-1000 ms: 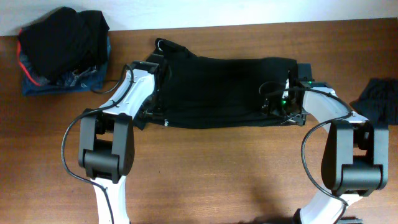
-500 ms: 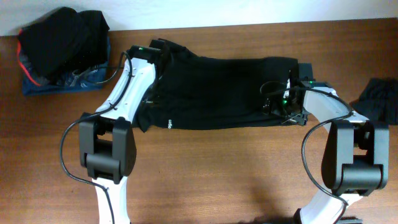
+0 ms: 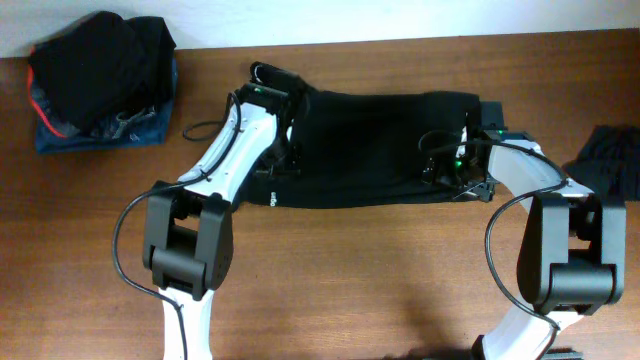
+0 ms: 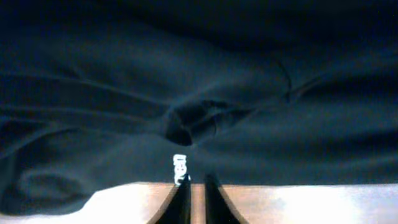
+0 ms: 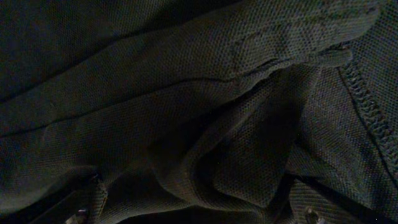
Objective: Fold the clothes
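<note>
The black T-shirt (image 3: 370,150) lies as a wide band across the back middle of the table (image 3: 350,290). The left tool (image 4: 198,186) is at its front hem by the small white logo (image 4: 180,168), fingers closed; whether cloth is pinched cannot be told. The left arm (image 3: 235,150) covers the shirt's left end. The right tool (image 3: 445,168) rests on its right end, jaws spread wide. A heap of dark clothes (image 3: 95,75) lies back left and another dark garment (image 3: 612,160) at the right edge, both apart from the shirt.

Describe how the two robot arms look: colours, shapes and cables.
The left arm and right arm have white curved links between black joint housings. A black cable loops beside each. A green light glows near the right wrist. The left end effector has slim dark fingers.
</note>
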`<act>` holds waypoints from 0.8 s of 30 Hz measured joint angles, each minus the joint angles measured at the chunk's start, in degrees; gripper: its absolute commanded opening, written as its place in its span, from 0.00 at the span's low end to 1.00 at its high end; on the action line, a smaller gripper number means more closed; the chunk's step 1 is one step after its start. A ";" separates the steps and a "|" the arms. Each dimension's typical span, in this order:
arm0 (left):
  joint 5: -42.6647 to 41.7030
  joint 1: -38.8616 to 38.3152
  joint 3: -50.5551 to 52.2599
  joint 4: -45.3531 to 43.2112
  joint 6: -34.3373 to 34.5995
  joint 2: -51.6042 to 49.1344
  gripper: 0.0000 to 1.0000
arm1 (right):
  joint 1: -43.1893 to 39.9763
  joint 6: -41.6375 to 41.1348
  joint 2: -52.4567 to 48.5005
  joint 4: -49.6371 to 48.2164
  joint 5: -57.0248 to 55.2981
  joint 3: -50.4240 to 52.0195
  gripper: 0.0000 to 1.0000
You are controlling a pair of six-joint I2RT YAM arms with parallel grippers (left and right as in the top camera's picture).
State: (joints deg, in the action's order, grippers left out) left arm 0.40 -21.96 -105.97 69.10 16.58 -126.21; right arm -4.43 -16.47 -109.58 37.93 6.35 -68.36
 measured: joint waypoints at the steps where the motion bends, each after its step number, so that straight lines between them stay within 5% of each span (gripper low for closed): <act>1: -0.07 0.00 0.76 -0.90 0.17 0.00 0.01 | 0.00 0.02 0.00 -0.02 0.02 0.00 1.00; 24: -3.87 0.07 1.90 -2.56 0.17 -6.01 0.01 | -0.07 0.02 0.00 0.02 0.13 0.00 1.00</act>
State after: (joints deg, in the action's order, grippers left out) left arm -3.46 -21.89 -104.07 66.54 16.75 -132.22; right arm -4.49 -16.45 -109.58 37.95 6.48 -68.36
